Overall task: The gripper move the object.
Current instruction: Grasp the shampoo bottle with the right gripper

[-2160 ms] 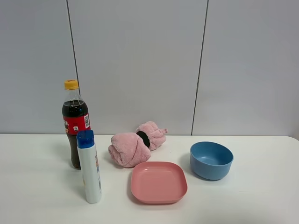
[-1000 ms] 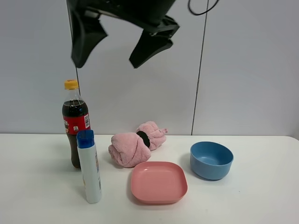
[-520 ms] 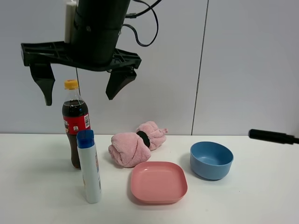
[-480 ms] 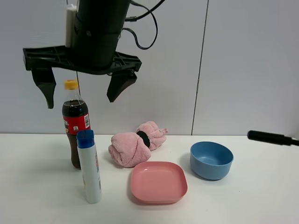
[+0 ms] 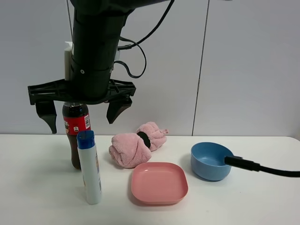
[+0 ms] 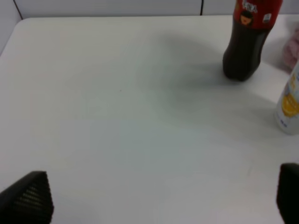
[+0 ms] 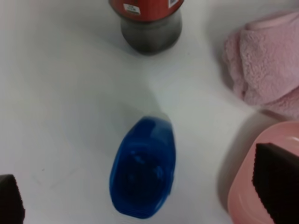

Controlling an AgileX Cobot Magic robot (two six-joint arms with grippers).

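The white bottle (image 5: 91,178) with a blue cap stands upright at the table's front left, and its lower part shows in the left wrist view (image 6: 289,102). The large black right gripper (image 5: 81,123) hangs open just above it, reaching across from the right, with a finger on each side. The right wrist view looks straight down on the blue cap (image 7: 142,170) between the spread fingers of the right gripper (image 7: 142,189). My left gripper (image 6: 156,200) is open over bare table to the left of the bottles. It does not show in the exterior view.
A dark cola bottle (image 5: 74,152) stands just behind the white bottle. A pink rolled towel (image 5: 136,145), a pink plate (image 5: 159,183) and a blue bowl (image 5: 212,161) lie to the right. A thin black rod (image 5: 255,167) reaches in from the right edge.
The large gripper came down from the top of the view to just above the white bottle, still open. The black rod entered from the right and moved left and lower.
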